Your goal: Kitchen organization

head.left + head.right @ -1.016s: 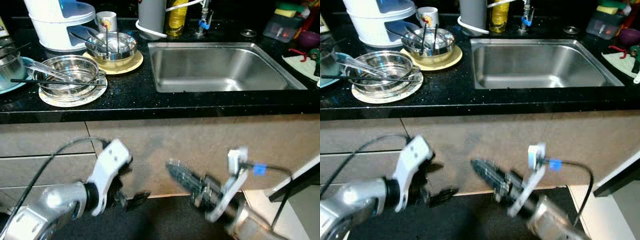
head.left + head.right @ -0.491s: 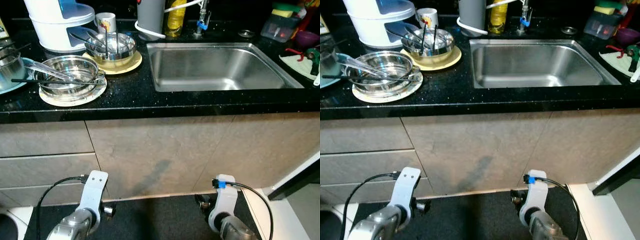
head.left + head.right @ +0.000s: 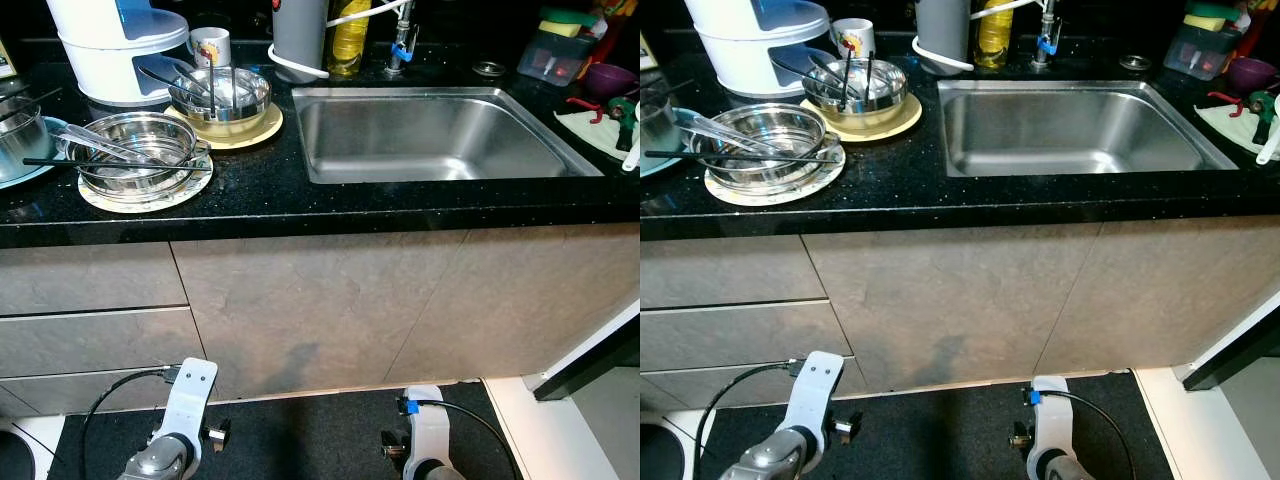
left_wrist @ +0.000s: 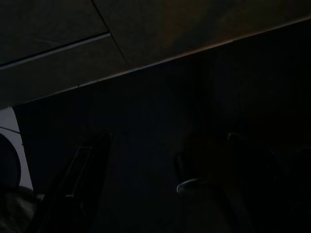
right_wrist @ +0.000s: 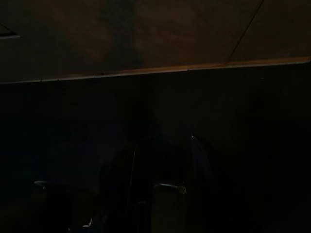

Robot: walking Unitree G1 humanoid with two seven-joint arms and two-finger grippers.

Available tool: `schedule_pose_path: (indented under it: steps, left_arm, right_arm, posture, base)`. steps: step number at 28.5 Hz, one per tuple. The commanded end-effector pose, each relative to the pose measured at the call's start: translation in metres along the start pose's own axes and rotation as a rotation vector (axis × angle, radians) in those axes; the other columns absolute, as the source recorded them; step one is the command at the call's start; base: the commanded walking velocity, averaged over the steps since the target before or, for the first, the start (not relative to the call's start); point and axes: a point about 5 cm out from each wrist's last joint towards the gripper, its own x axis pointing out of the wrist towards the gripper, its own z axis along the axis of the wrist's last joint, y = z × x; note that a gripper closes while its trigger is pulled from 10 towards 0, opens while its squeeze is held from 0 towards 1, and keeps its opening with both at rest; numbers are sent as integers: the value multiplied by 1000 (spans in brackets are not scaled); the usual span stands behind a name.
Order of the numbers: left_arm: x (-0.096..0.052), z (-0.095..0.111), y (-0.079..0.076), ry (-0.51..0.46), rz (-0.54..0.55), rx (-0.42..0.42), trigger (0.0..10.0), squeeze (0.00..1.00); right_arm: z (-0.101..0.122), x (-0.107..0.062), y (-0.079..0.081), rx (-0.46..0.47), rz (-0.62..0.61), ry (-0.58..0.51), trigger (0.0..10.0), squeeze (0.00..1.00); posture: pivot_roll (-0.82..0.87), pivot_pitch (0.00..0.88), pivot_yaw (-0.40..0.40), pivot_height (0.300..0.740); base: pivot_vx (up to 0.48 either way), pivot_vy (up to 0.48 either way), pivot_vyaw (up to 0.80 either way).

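Black speckled stone bench (image 3: pixel 270 190) w/ steel bowls on round mats (image 3: pixel 140 150) beside empty steel sink (image 3: pixel 440 135): nothing sorted yet. Left tool (image 4: pixel 73 194) & right tool (image 5: pixel 160 194) hang idle; finger spread can't be told.

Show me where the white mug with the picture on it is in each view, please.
Left eye view: white mug at the back of the counter, behind the smaller steel bowl.
Right eye view: same place.
Left wrist view: dark cabinet front and floor.
Right wrist view: the same dark cabinet front.
Shared landmark: the cabinet front.
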Motion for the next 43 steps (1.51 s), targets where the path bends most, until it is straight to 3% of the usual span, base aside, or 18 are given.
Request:
schedule_pose_path:
  steps: [1, 9, 27, 30, 33, 36, 37, 38, 39, 40, 41, 43]
  left_arm:
    - [2, -11, -5, 17, -11, 19, 10000, 0]
    - [5, -12, -10, 9, -29, 12, 10000, 0]
    - [5, -10, -7, -49, -9, -12, 10000, 0]
    - [-3, -3, 3, -122, 35, 42, 10000, 0]
    - [-6, -1, 7, -147, 57, 39, 10000, 0]
    - [-30, 28, 24, -410, 156, 10, 10000, 4]
    - [-30, 28, 24, -410, 156, 10, 10000, 4]
    - [-41, 39, 30, -500, 191, 46, 10000, 192]
    - [-41, 39, 30, -500, 191, 46, 10000, 192]
    - [-52, 49, 35, -572, 224, 120, 10000, 788]
    - [-64, 61, 42, -646, 276, 180, 10000, 1000]
    - [-64, 61, 42, -646, 276, 180, 10000, 1000]
  right_arm:
    - [-9, -1, 0, -5, -7, 19, 10000, 0]
    - [-10, 1, 1, -12, -6, 1, 10000, 0]
    - [-1, 4, 4, -27, 15, -41, 10000, 0]
    - [4, 4, 6, -25, 32, -73, 10000, 0]
    - [4, 4, 5, -25, 35, -79, 10000, 0]
    - [6, 3, 4, -21, 39, -93, 10000, 0]
    - [6, 3, 4, -21, 39, -93, 10000, 0]
    - [6, 2, 3, -20, 39, -97, 10000, 0]
    - [6, 2, 3, -20, 39, -97, 10000, 0]
    - [7, 2, 2, -19, 40, -99, 10000, 0]
    - [7, 2, 1, -20, 42, -99, 10000, 0]
    - [7, 2, 1, -20, 42, -99, 10000, 0]
  posture:
    - [-87, 220, -51, 740]
    - [-92, 222, -52, 740]
    - [-97, 212, -61, 740]
    - [-98, 202, -59, 740]
    - [-98, 198, -59, 740]
    - [-96, 190, -60, 740]
    - [-96, 190, -60, 740]
    - [-96, 190, -60, 740]
    - [-96, 190, -60, 740]
    - [-94, 188, -62, 740]
    - [-90, 184, -65, 740]
    - [-90, 184, -65, 740]
  base:
    - [0, 0, 0]
    - [0, -420, 0]
    - [0, 0, 0]
    - [0, 0, 0]
    - [0, 0, 0]
    - [0, 0, 0]
    - [0, 0, 0]
    - [0, 0, 0]
    - [0, 0, 0]
    - [0, 0, 0]
    - [0, 0, 0]
    - [0, 0, 0]
